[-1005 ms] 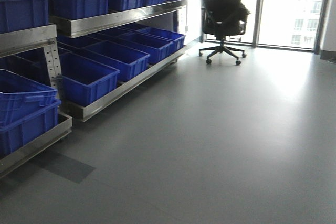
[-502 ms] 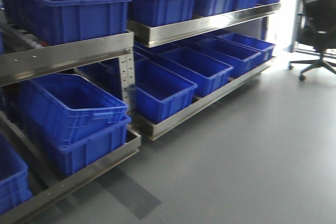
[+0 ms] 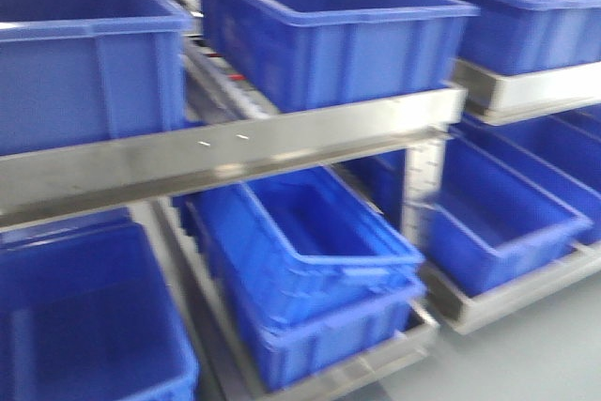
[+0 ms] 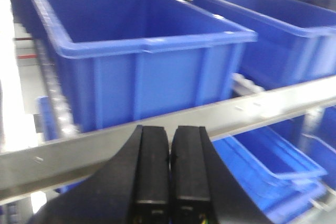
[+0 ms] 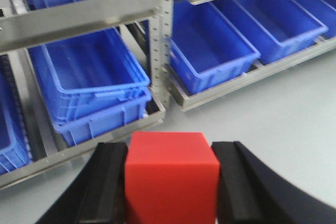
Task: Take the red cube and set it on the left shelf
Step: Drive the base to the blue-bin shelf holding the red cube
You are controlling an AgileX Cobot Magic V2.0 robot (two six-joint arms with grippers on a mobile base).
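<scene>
Gripping the red cube [image 5: 170, 177] between its black jaws, the right claw [image 5: 172, 192] has the pick done; the cube sits at 6 o'clock in the right wrist view. The left claw [image 4: 169, 171] is pressed closed, empty. What remains, I judge: carrying the cube to the left shelf [image 3: 141, 168], its steel bar at 9 o'clock of the front view under blue crates [image 3: 319, 25], and releasing it.
</scene>
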